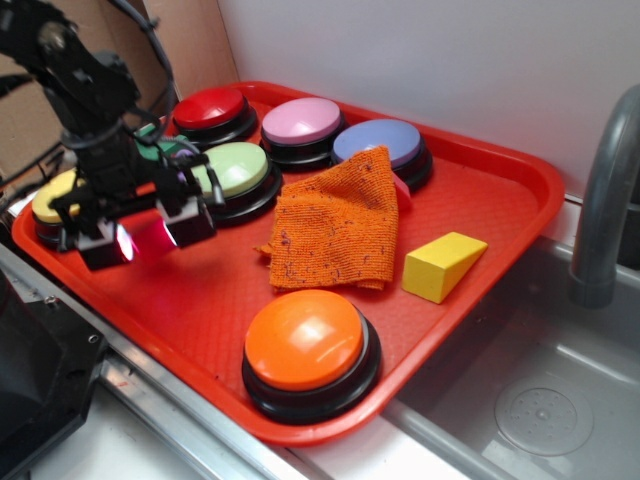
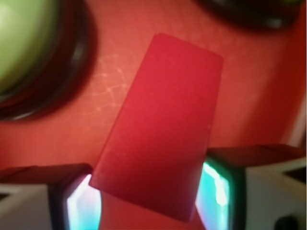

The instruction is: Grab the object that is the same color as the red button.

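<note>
The red object (image 2: 163, 134), a small flat-faced block, lies between my gripper's (image 2: 148, 206) two pads, and both pads touch its sides. From the exterior view the gripper (image 1: 148, 238) hovers low over the left part of the red tray (image 1: 540, 190), with the red object (image 1: 152, 238) showing as a reddish patch between the fingers (image 1: 188, 222). The red button (image 1: 210, 108), a glossy dark red dome on a black base, stands at the tray's back left, behind the arm.
A green button (image 1: 235, 170) sits just right of the gripper and a yellow button (image 1: 55, 200) just left. Pink (image 1: 300, 122) and purple (image 1: 380, 142) buttons stand at the back, with an orange cloth (image 1: 335, 225), yellow wedge (image 1: 443, 265) and orange button (image 1: 305, 345) nearer. A sink faucet (image 1: 600, 200) stands right.
</note>
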Controlling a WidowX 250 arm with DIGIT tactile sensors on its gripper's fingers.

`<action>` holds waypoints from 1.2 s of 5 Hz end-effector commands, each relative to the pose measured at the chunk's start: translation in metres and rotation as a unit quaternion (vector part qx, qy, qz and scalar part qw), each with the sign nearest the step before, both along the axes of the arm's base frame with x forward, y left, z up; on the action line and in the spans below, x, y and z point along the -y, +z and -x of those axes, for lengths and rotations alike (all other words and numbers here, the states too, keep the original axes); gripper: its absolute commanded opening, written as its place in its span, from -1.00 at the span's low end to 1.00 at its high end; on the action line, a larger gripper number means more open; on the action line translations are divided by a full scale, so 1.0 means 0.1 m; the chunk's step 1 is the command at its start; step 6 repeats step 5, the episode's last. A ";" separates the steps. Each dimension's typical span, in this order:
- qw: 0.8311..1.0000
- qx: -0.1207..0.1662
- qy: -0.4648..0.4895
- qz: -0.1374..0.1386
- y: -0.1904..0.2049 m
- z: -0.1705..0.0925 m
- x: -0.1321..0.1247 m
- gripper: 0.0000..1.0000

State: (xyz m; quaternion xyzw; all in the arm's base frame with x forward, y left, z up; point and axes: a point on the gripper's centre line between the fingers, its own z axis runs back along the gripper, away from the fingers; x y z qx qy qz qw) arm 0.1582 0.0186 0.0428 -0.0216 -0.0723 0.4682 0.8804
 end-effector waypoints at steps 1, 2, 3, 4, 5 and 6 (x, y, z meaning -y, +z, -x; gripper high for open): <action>0.978 -0.013 -0.207 0.007 0.78 -0.04 0.02 -1.00; 0.944 -0.036 -0.327 0.029 1.01 0.00 0.10 -1.00; 0.903 -0.053 -0.426 0.005 1.13 0.03 0.13 -1.00; 0.897 -0.043 -0.440 0.010 1.13 0.05 0.14 -1.00; 0.905 -0.057 -0.421 -0.007 1.18 0.05 0.05 -0.48; 0.905 -0.057 -0.421 -0.007 1.18 0.05 0.05 -0.48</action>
